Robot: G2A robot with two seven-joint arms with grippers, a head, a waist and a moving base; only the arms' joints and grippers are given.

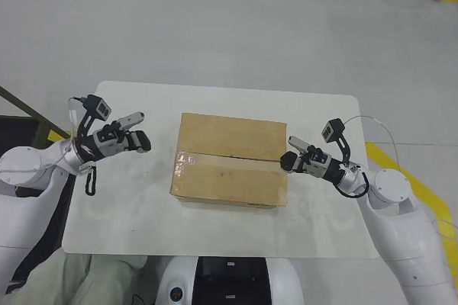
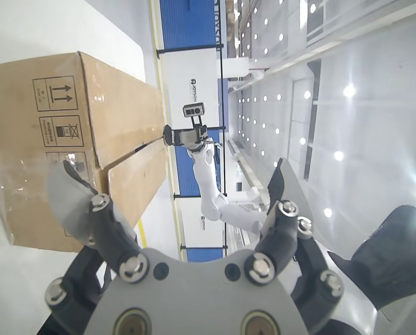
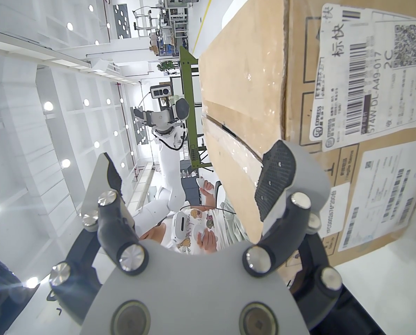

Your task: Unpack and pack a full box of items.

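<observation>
Closed cardboard box [image 1: 229, 158] sits mid white table [image 1: 137, 221], top flaps shut, clear tape along centre seam [image 1: 230, 156]. Left gripper [image 1: 141, 130] off box's left end, clear gap to it, above table, fingers spread wide, holding nothing. Right gripper [image 1: 288, 151] just beside box's right end at seam height, fingers spread, nothing between them; contact with cardboard unclear. Shipping labels [image 3: 372, 81] on end facing right gripper. Handling symbols [image 2: 56, 94] printed on end facing left gripper.
</observation>
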